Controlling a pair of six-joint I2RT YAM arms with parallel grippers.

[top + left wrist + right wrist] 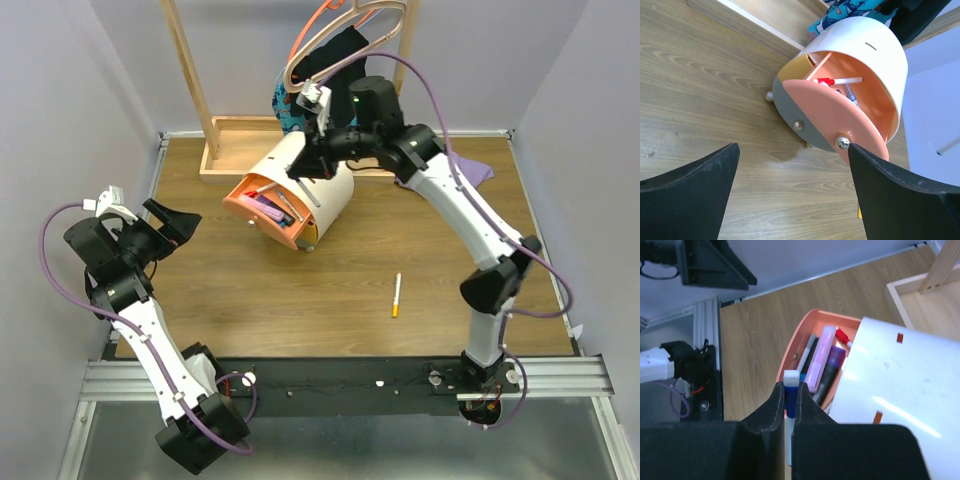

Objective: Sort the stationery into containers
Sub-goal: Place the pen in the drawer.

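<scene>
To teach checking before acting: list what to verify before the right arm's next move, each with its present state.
1. Grip: blue-and-white marker clamped between the right fingers: ok.
2. Target: orange plastic drawer of the cream rounded chest pulled open: ok.
3. Aim: marker squarely over the drawer, not its rim: cannot tell.
4. Space: room beside the pens already in the drawer: ok.
5. Clearance: left fingers open, apart from the chest: ok.
6. Remaining: white orange-tipped pen lies loose on the wooden table: not ok.
</scene>
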